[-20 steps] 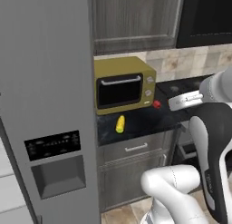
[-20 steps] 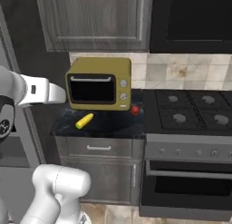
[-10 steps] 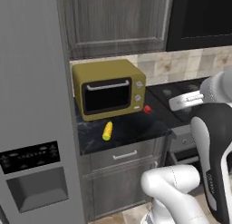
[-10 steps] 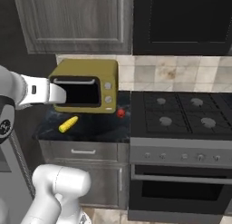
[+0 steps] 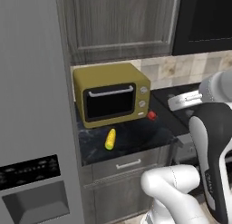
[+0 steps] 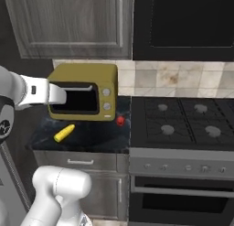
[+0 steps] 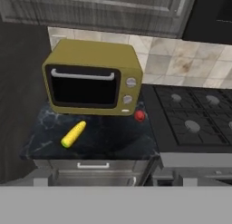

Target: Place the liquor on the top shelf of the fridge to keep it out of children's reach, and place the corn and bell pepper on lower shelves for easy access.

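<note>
- A home kitchen, rendered.
- Dark wood-grain wall cabinets (image 5: 122, 28) hang above a beige tiled backsplash (image 6: 183, 78).
- A yellow toaster oven (image 7: 93, 78) stands on the black marbled bench (image 7: 113, 139), with drawers (image 5: 129, 166) below.
- A gas stove (image 6: 183, 124) with an oven adjoins the bench.
- A tall grey fridge (image 5: 31, 105) carries a black dispenser panel (image 5: 29, 173).

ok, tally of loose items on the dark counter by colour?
Yellow: 1, the corn
Red: 1, the bell pepper
Total: 2
</note>
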